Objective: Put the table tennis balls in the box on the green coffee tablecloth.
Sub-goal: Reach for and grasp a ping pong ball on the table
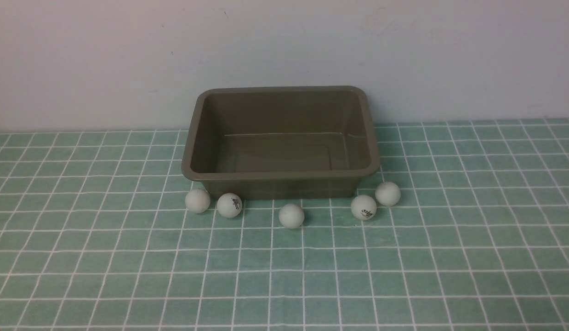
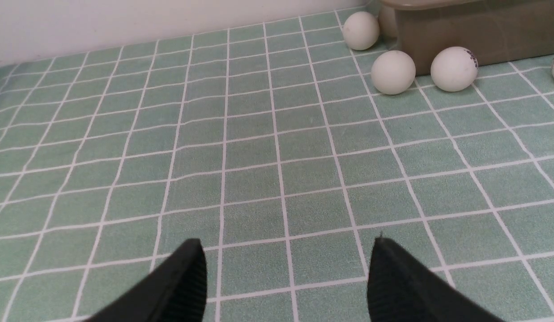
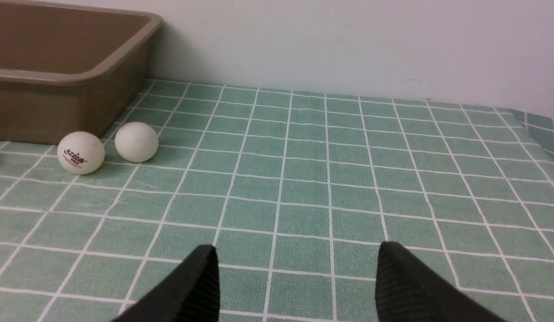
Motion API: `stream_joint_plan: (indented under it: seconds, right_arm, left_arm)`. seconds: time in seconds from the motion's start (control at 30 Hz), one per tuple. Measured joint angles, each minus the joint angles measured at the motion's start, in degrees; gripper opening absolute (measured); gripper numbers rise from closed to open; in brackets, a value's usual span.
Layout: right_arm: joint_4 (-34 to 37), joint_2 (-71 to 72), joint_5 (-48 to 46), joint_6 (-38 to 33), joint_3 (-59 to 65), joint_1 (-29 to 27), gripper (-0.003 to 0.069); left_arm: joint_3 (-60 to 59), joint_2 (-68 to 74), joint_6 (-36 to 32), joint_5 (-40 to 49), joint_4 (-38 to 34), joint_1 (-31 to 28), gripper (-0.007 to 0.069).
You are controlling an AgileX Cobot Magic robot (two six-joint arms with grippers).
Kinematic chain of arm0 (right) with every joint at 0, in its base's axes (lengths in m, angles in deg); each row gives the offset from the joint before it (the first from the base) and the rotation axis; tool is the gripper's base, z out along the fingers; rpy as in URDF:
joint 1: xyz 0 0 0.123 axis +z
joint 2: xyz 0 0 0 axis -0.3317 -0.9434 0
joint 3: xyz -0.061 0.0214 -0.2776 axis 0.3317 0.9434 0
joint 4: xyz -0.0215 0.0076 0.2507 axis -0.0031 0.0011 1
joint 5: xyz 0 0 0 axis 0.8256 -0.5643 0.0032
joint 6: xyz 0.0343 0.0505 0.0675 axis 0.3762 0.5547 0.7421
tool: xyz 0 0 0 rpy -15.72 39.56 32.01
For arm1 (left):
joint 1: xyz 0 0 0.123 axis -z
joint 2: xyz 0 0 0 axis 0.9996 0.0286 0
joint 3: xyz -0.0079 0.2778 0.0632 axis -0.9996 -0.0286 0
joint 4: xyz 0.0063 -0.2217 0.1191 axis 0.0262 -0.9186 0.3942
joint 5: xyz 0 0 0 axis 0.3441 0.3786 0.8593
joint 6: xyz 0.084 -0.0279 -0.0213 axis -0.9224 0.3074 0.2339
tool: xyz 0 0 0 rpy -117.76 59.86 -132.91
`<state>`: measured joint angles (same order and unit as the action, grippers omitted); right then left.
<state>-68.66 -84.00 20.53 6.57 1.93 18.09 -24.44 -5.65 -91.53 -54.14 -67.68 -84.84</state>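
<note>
Several white table tennis balls lie in a loose row on the green coffee tablecloth [image 1: 284, 276], just in front of the olive-brown box [image 1: 281, 175], which holds nothing. From left to right they are a plain ball [image 1: 197, 201], a logo ball [image 1: 229, 205], a plain ball [image 1: 291, 215], a logo ball [image 1: 363, 207] and a plain ball [image 1: 388, 193]. My left gripper [image 2: 286, 241] hangs open over bare cloth, well short of the left balls [image 2: 392, 71]. Another ball [image 2: 360, 30] sits by the box's side wall. My right gripper [image 3: 297, 246] is open too, apart from the right pair [image 3: 80, 152]. Neither gripper appears in the front view.
A pale wall rises directly behind the box [image 3: 71, 76]. The cloth's far right edge [image 3: 545, 134] shows in the right wrist view. Open cloth stretches in front of the balls and to both sides of the box.
</note>
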Motion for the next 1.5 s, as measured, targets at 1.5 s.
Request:
stream_joint_plan:
  seconds: [1.5]
  right_arm:
    - [6.5, -0.7, -6.1, 2.6, -25.6, 0.0, 0.0432]
  left_arm:
    - [0.0, 0.0, 0.0, 0.0, 0.0, 0.0, 0.0438]
